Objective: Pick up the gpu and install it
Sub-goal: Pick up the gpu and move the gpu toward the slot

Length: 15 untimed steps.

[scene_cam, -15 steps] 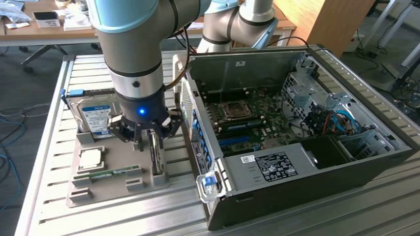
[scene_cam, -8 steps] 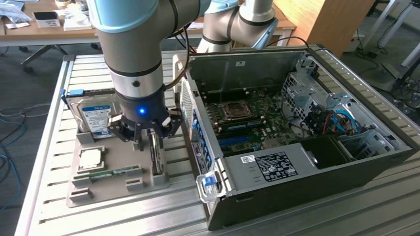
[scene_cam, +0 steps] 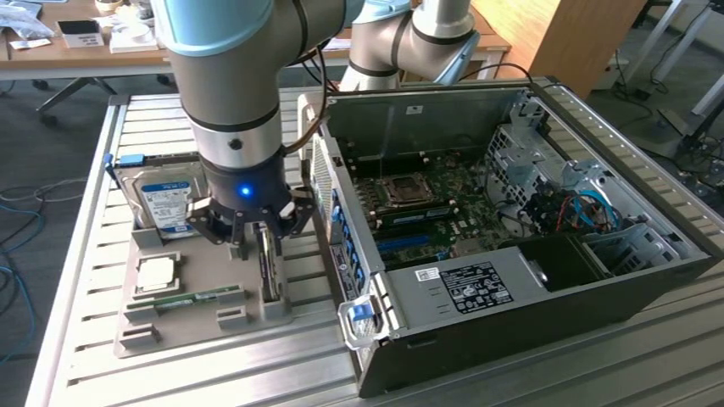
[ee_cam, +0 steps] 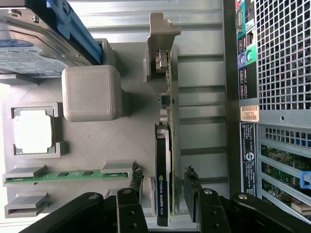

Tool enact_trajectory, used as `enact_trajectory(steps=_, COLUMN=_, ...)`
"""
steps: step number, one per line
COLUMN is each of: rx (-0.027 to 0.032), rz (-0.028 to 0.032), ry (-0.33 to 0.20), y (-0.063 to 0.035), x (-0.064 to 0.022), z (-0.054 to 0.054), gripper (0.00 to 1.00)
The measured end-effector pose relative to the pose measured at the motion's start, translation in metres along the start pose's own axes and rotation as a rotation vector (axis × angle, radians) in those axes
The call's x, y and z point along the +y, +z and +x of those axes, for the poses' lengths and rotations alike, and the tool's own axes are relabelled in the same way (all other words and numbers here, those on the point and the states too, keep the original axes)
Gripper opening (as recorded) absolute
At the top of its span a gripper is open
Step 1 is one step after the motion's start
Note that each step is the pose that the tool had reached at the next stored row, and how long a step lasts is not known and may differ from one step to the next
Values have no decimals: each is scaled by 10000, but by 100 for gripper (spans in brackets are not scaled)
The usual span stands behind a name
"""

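Note:
The gpu [ee_cam: 164, 145] is a thin black card standing on edge in a slot of the grey holder [ee_cam: 126, 141], its metal bracket at the far end. My gripper [ee_cam: 164, 175] is open and straddles the card's near end, one fingertip [ee_cam: 137, 180] on each side with a small gap to the card. In the exterior view the gripper [scene_cam: 259, 243] hangs straight down over the gpu [scene_cam: 270, 275], just beside the open computer case [scene_cam: 509, 229], whose motherboard [scene_cam: 425, 199] lies exposed.
The grey holder [scene_cam: 186, 254] also carries a silver hard drive [scene_cam: 166, 202] with a blue-white label, a processor chip [scene_cam: 155, 275] and a green memory stick [scene_cam: 192, 298]. The case's perforated rear panel [ee_cam: 282, 53] stands close beside the gpu. A second arm [scene_cam: 425, 34] stands behind the case.

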<state>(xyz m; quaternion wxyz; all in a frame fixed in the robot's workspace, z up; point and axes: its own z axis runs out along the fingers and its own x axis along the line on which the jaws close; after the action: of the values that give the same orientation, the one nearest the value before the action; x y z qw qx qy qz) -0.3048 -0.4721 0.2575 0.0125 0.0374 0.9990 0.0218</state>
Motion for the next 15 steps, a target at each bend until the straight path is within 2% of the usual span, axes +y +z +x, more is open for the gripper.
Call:
enact_trajectory(steps=6, rx=1, rz=1, ry=-1, y=1, x=0, z=-3, gripper=47)
enact_trajectory(steps=15, rx=2, rz=2, ry=-1, y=68, x=-4, z=-1, gripper=47)
